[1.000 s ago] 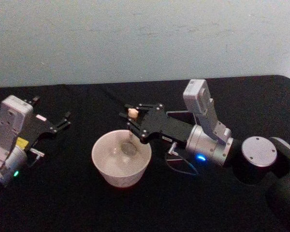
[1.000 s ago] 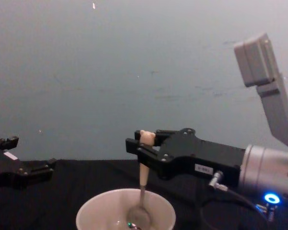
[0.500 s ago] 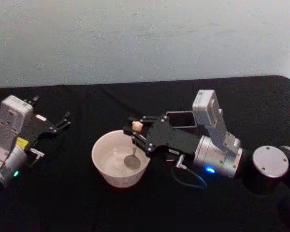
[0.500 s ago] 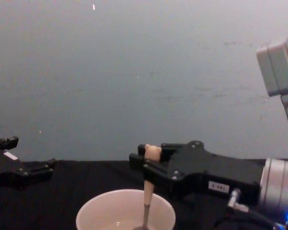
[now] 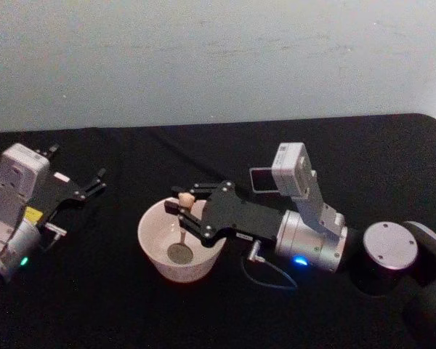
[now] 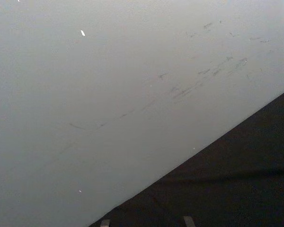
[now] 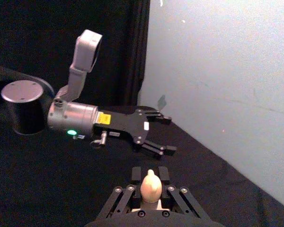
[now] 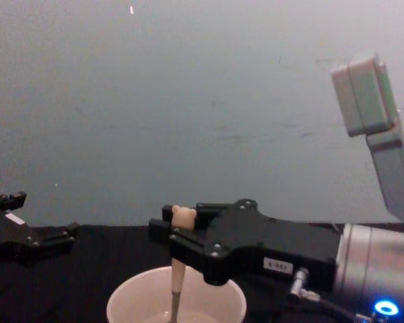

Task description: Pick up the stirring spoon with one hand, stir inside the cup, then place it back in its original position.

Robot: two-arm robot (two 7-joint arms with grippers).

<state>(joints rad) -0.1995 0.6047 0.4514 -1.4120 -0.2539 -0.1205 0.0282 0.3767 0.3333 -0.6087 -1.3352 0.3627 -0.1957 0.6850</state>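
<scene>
Right gripper [image 5: 180, 201] clamped on the spoon [image 5: 182, 231] just below its handle top, bowl down inside the cup [image 5: 176, 273], middle of the tabletop [image 5: 116, 313]. The spoon is probably light, stiff and slippery, so hold the thicker handle. Left gripper [image 5: 91, 184] idle, fingers apart, near the left edge.

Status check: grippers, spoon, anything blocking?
Right gripper shut on stirring spoon, spoon bowl down inside cup. Left gripper open, parked far left. Holder behind right wrist, partly hidden.
</scene>
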